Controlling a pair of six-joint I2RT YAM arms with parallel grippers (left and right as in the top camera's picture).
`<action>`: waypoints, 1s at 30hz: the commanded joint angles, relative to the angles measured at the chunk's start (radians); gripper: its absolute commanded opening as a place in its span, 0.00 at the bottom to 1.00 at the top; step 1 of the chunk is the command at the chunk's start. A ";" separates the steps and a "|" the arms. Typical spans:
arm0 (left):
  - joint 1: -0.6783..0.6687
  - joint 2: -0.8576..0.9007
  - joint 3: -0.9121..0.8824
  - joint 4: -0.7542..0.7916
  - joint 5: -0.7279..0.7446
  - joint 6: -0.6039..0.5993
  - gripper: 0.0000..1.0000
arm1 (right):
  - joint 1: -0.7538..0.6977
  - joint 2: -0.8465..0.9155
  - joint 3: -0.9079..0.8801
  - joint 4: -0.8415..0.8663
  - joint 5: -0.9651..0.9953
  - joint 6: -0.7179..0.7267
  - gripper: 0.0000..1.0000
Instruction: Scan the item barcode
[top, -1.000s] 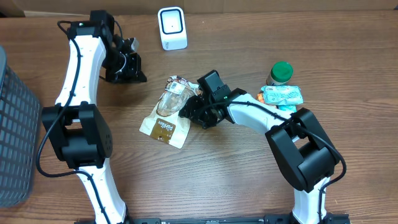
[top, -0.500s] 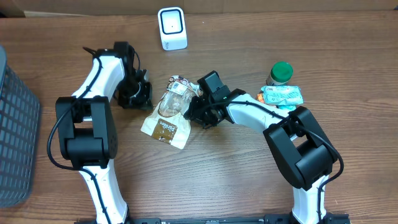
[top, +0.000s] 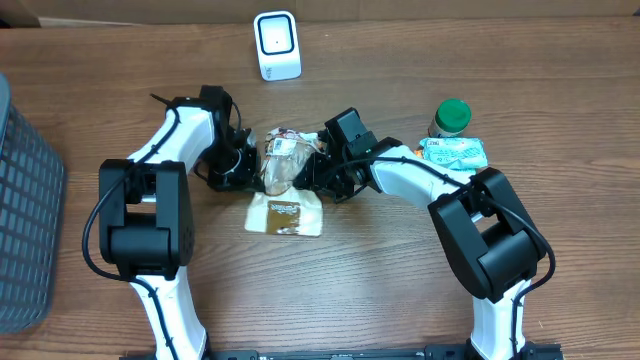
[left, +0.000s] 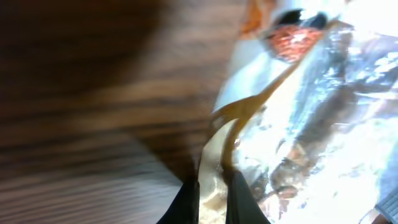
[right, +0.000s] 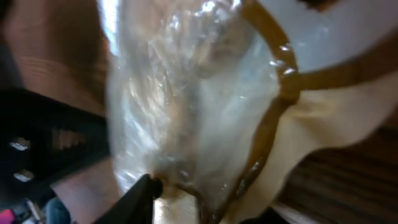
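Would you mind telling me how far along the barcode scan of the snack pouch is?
Done: the left hand is pinched shut on the edge of the snack pouch. In hand: the right hand is at its other side, grip unclear. Left: the pouch lies well short of the white scanner, so its barcode has yet to be presented there.

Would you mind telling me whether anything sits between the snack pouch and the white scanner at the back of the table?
Nothing visible does: only bare table lies between the snack pouch and the scanner. The green-capped bottle stands off to one side.
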 joint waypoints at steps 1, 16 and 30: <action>-0.036 0.053 -0.066 0.008 0.029 -0.017 0.04 | -0.018 0.014 0.043 0.007 -0.068 -0.056 0.43; -0.032 0.053 -0.069 0.040 0.028 -0.018 0.04 | -0.099 0.015 -0.004 -0.082 -0.174 -0.144 0.63; -0.034 0.053 -0.069 0.050 0.028 -0.018 0.04 | -0.067 0.015 -0.133 0.169 -0.202 0.095 0.63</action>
